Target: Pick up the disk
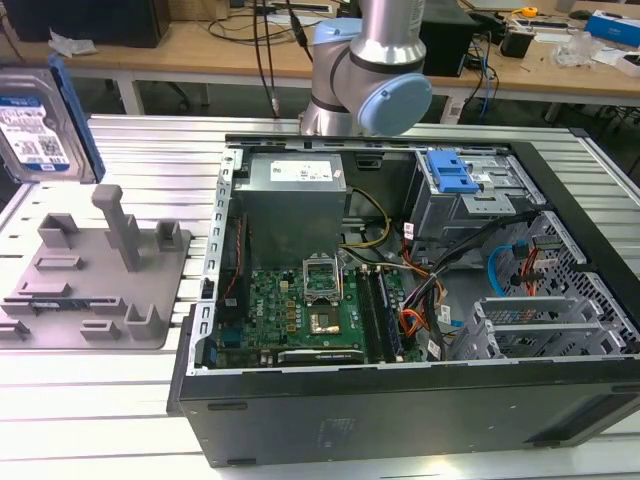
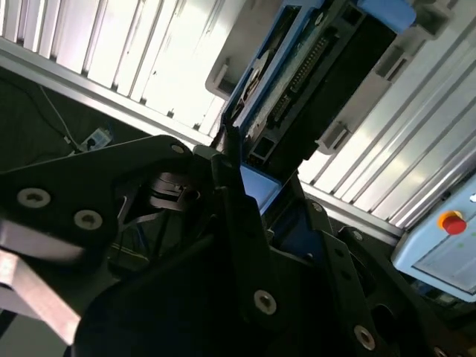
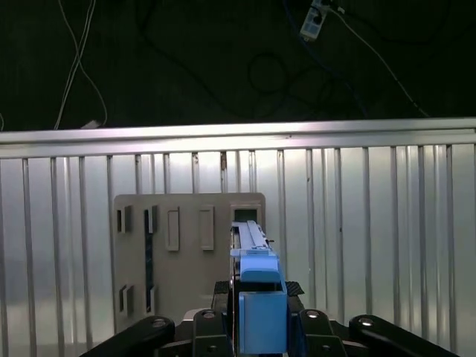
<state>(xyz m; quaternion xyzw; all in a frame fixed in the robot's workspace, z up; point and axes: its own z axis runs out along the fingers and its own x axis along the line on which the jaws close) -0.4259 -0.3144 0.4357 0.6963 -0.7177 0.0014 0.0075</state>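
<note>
The disk [image 1: 38, 128] is a silver hard drive with a white-and-blue label and blue side rails. In the exterior view it hangs upright in the air at the far left, above and behind the grey fixture [image 1: 95, 275]. In the first wrist view the disk [image 3: 256, 286] appears edge-on, its blue rail toward the camera, with my gripper [image 3: 260, 327] shut on it from both sides. Beneath it lies the fixture [image 3: 186, 253] on the slatted table. In the second wrist view the disk [image 2: 312, 82] juts out from between the dark fingers [image 2: 242, 216].
An open computer case [image 1: 400, 290] fills the middle and the exterior view's right, with a blue drive-bay bracket [image 1: 452, 172] at its back. The arm's base [image 1: 365, 70] stands behind the case. A pendant with a red button [image 2: 446, 238] lies near the table edge.
</note>
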